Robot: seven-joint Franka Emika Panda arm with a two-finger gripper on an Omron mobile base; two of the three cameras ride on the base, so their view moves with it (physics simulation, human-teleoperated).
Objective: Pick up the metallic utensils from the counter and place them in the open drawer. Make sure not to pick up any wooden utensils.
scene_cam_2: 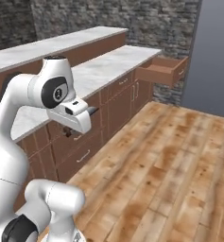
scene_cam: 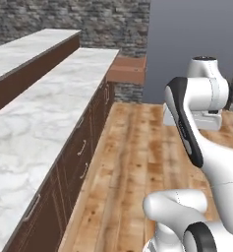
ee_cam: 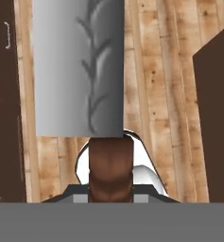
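Observation:
My gripper [ee_cam: 111, 196] is shut on the brown handle of a metallic utensil [ee_cam: 78, 71], a cleaver with a broad grey blade that reaches up through the hand view. It hangs over the wooden floor, apart from the counter. In the right base view the gripper [scene_cam_2: 91, 111] sits beside the lower cabinets, a dark tip poking out of the hand. The open drawer [scene_cam: 128, 70] [scene_cam_2: 161, 71], reddish-brown wood, juts out at the far end of the counter, well ahead of the gripper. The wooden utensils are out of view.
A marble counter [scene_cam: 44, 118] [scene_cam_2: 104, 68] over dark brown cabinets [scene_cam: 81, 157] runs along the left, with a raised marble ledge [scene_cam: 24, 49] behind it. Plank floor [scene_cam_2: 170, 165] stretches to the right. A stone wall [scene_cam_2: 132, 19] closes the far end.

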